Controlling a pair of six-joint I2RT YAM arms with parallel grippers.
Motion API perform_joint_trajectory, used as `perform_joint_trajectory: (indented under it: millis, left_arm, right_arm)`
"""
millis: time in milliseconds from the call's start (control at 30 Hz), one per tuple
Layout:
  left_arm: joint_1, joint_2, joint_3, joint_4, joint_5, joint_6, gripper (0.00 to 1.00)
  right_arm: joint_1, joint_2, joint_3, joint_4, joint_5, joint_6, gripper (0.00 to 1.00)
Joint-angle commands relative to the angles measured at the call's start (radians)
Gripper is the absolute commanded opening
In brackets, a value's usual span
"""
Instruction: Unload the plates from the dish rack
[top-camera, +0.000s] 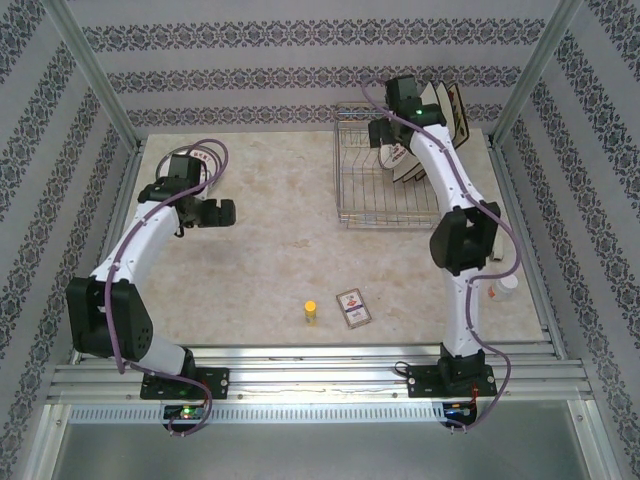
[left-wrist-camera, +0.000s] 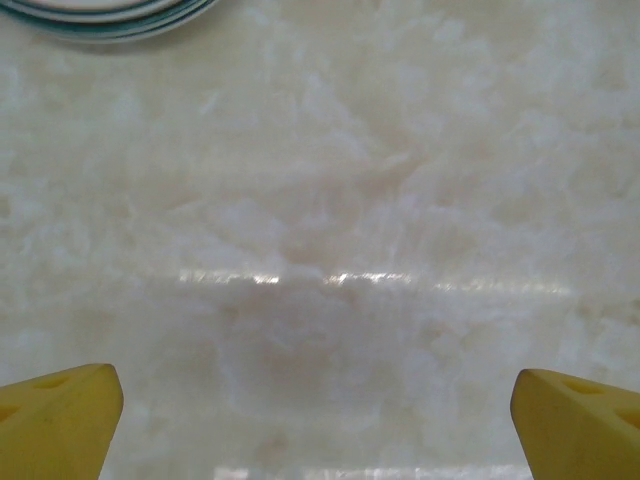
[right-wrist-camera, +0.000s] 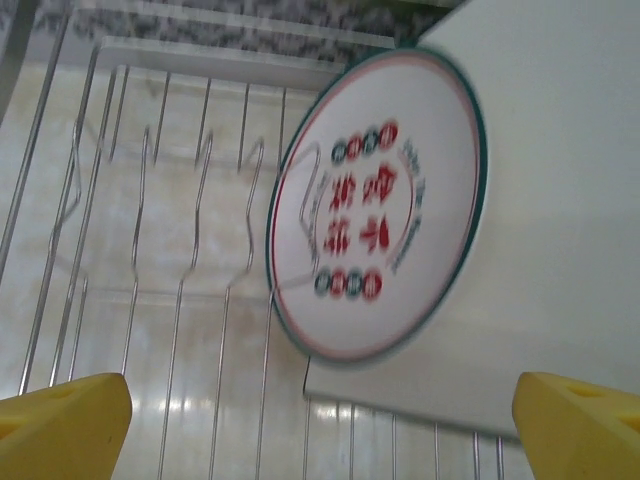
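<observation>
The left claw (top-camera: 226, 212) hangs over the marble tabletop (top-camera: 270, 260) on its left side. In the left wrist view this claw (left-wrist-camera: 320, 430) looks straight down on pale veined stone. Its yellow fingertips (left-wrist-camera: 58, 420) sit at the two lower corners, wide apart, with nothing between them. At the top left of that view, the green-edged rims of a stack of plates (left-wrist-camera: 105, 18) rest flat on the tabletop, well clear of the fingers.

The dish rack (top-camera: 365, 190) stands at the rear right of the tabletop. The right claw (top-camera: 385, 135) is lowered over it, close to the plates it holds. Seen from the right wrist, this claw (right-wrist-camera: 320, 440) is also spread wide and grips nothing, with one yellow fingertip (right-wrist-camera: 62, 425) in each lower corner. Just ahead of it a round plate (right-wrist-camera: 375, 205) stands on edge among the wires. It is white with a green rim, a thin red ring and red and green marks, and it tilts back against a larger pale square plate (right-wrist-camera: 560, 200) behind it. The upright wire tines (right-wrist-camera: 200, 200) rise to the left of the round plate.

From above, the round plate (top-camera: 402, 160) sits near the middle of the rack. Several square plates (top-camera: 452, 108) stand on edge at its rear right corner.

Near the front of the tabletop, a small yellow cylinder (top-camera: 311, 312) stands just beside a small card (top-camera: 353, 307), not touching it.
</observation>
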Motion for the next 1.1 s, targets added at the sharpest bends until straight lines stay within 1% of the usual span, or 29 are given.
perform_joint_trajectory:
  millis: [0, 100, 300, 567, 667, 733, 767, 933, 1067]
  left_arm:
    - [-0.015, -0.050, -0.004, -0.061, -0.041, 0.020, 1.00]
    - [-0.015, -0.054, 0.005, -0.072, -0.038, 0.023, 1.00]
    - [-0.015, -0.032, 0.031, -0.092, -0.046, 0.038, 1.00]
    - [-0.015, 0.004, 0.039, -0.077, -0.034, 0.045, 1.00]
    - [-0.015, 0.012, 0.037, -0.072, -0.033, 0.044, 1.00]
    - [-0.015, 0.013, 0.034, -0.070, -0.033, 0.046, 1.00]
    - [-0.015, 0.013, 0.034, -0.068, -0.033, 0.046, 1.00]
    - [-0.015, 0.008, 0.037, -0.073, -0.044, 0.049, 1.00]
    - [-0.015, 0.001, 0.035, -0.077, -0.057, 0.050, 1.00]
  right_arm:
    - [-0.008, 0.089, 0.161, -0.054, 0.081, -0.010, 0.98]
    - [-0.010, 0.150, 0.229, -0.048, 0.116, -0.001, 0.98]
    - [-0.029, 0.186, 0.234, -0.013, 0.119, 0.024, 0.98]
    - [-0.054, 0.252, 0.268, -0.013, 0.045, 0.056, 0.98]
    - [-0.057, 0.274, 0.282, -0.006, 0.016, 0.066, 0.95]
    - [-0.059, 0.288, 0.285, 0.008, -0.020, 0.068, 0.91]
    - [-0.059, 0.297, 0.292, 0.011, -0.024, 0.071, 0.87]
    - [-0.054, 0.321, 0.310, 0.034, -0.022, 0.086, 0.66]
    - [-0.046, 0.316, 0.311, 0.054, 0.006, 0.092, 0.45]
